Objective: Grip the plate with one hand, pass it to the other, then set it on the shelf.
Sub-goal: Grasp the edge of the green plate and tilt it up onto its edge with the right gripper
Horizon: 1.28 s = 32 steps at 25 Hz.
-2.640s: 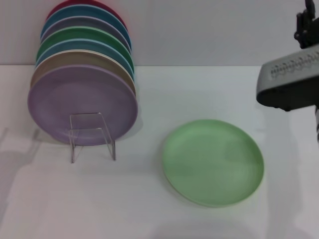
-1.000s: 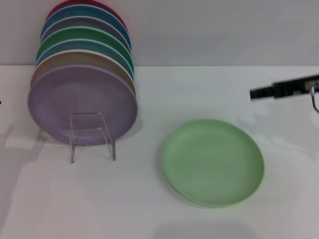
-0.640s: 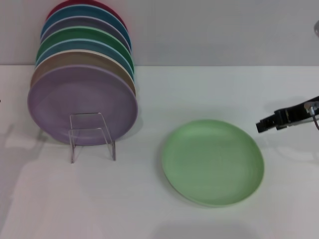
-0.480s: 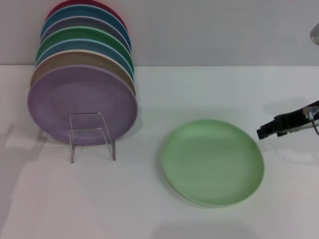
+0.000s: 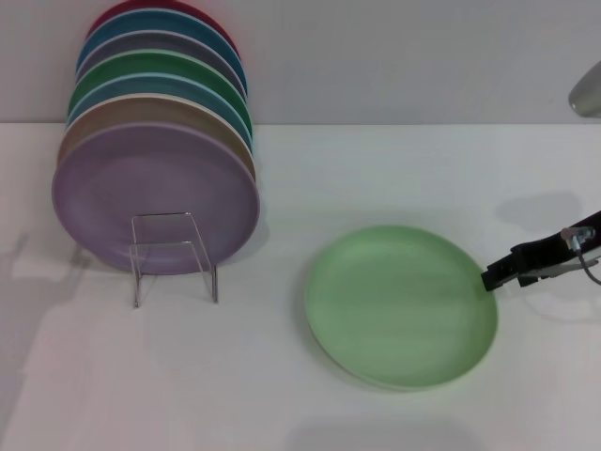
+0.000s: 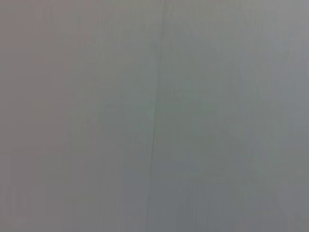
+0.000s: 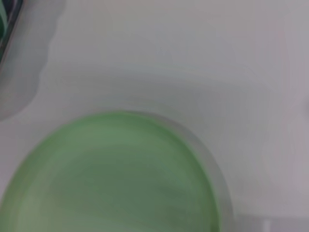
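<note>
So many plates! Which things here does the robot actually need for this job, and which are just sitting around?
Needed:
- light green plate, flat on the table
- metal wire plate rack
- right tool, at the plate's rim

Just there:
- lilac plate standing on the rack
- coloured plates stacked behind it
- white table

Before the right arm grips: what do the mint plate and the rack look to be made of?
The plate: probably matte plastic or melamine, given its even mint colour, lack of glare and thin rim; glazed ceramic seems less likely. The rack: thin, shiny metal wire bent into an open frame.
</note>
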{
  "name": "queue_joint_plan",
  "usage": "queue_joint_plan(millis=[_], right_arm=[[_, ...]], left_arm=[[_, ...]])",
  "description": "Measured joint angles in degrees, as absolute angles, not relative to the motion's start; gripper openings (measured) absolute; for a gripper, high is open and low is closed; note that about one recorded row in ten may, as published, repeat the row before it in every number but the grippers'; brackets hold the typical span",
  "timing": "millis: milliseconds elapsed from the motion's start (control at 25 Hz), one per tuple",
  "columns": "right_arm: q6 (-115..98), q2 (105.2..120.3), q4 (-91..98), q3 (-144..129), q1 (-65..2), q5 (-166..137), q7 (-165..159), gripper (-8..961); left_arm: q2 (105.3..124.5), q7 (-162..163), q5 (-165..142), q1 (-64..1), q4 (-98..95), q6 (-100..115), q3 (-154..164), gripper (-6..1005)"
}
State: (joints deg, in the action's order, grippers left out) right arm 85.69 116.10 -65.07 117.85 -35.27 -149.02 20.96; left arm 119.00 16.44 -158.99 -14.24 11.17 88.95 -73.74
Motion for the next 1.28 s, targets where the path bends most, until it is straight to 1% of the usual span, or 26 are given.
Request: queue_joint_plan(millis=[1040,1160,1280], right_arm=[[80.29,116.58,-56.7,117.27,-37.61,-148.75,21.1,530],[80.17,116.58,-56.58,117.24,-37.67,-148.75,21.08,494],[79.95,116.58,-56.22,117.24,-37.69,-148.75,21.08,416]], left_arm=[[118.82,16.33,-158.99,-14.45,10.85,88.92,-73.65,802],[118.83,16.31,-158.97,-14.4,10.83,88.91,-73.65,802],[118.82,16.18,-158.8,-14.36,10.88,88.87,-73.65,802]])
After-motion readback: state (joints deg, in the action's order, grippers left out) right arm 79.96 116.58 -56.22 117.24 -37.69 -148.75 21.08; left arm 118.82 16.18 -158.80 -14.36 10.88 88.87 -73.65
